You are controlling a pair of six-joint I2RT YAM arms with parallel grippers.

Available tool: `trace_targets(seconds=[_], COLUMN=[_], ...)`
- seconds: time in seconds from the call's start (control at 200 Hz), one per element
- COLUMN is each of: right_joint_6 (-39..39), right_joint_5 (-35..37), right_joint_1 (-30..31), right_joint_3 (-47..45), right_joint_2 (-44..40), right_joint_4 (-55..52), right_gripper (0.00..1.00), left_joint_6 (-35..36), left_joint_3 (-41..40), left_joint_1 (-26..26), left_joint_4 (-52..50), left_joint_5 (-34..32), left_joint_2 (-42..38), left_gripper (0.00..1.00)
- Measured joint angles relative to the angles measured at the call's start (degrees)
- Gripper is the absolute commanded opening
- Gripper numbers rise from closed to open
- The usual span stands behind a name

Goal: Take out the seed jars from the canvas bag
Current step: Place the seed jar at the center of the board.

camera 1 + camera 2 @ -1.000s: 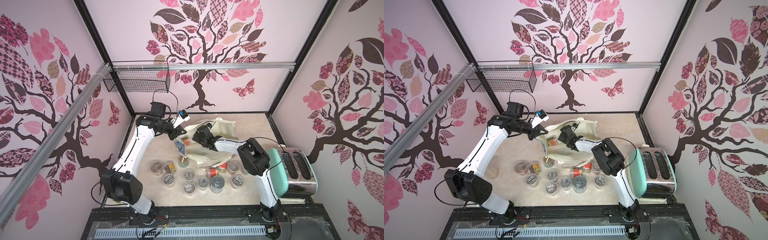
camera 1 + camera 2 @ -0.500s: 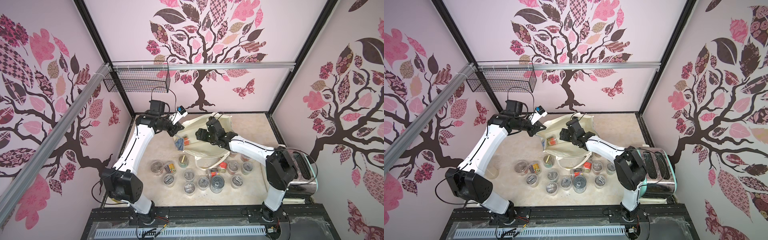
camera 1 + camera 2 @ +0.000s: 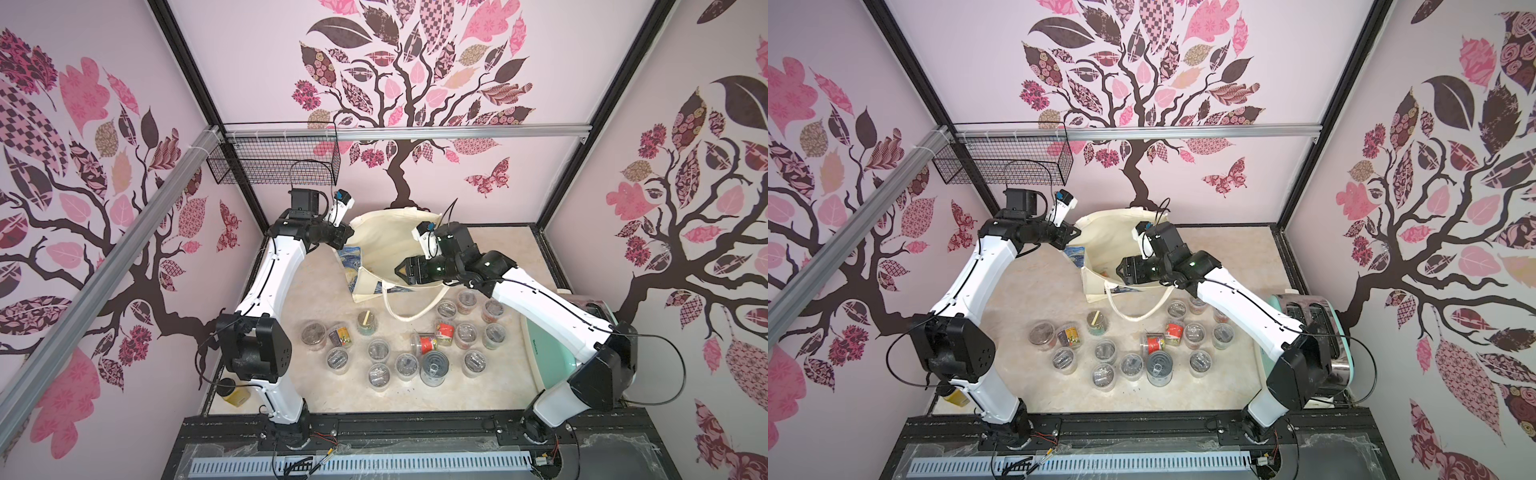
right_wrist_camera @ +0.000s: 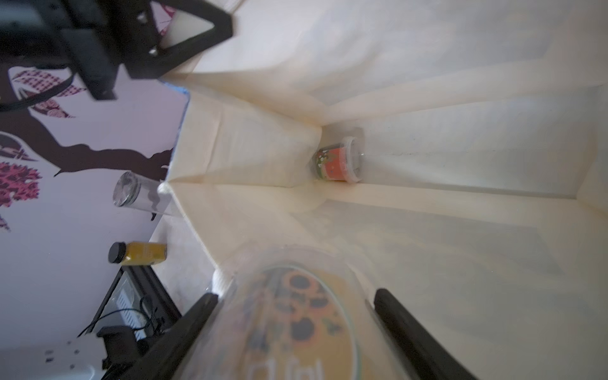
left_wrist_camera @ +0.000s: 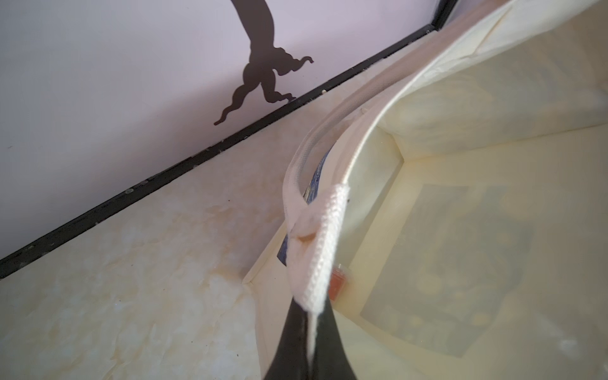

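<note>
Seed jars, small clear round tubs with clear lids, stand clustered on the pale marbled bench in front of the cream canvas bag with its blue-and-yellow night-sky print. I count fifteen there, several with red or orange labels, though the right arm may hide more. One silver pull-tab tin stands among them. The left gripper is pinched tight on the white rope handle at the bag's rim, seemingly to hold the mouth gaping so the other arm can reach in. The right gripper is inside the bag's mouth, jaws spread wide and clamped on one sunflower-labelled jar, likely ready to carry it out. One red-labelled jar lies on its side in the bag's bottom corner, so two jars show inside the bag. A single mustard-yellow jar with a black lid lies on the bench outside the bag.
</note>
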Motion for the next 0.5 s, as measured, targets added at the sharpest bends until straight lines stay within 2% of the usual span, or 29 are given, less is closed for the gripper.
trace_targets(seconds=[0.29, 0.5], right_joint_6=[-7.2, -7.3], right_joint_5=[-2.7, 0.9], right_joint_1=[4.6, 6.8], right_joint_3=[-2.6, -10.1], right_joint_2=[-1.4, -1.4], right_joint_4=[-6.0, -5.0], right_gripper=[0.76, 0.77], left_joint_6=[-3.9, -4.4], left_joint_3=[3.8, 4.0], left_joint_1=[0.9, 0.9], left_joint_4=[0.9, 1.1], left_joint_5=[-4.9, -4.2], left_joint_2=[3.2, 3.7], left_gripper=[0.0, 0.0])
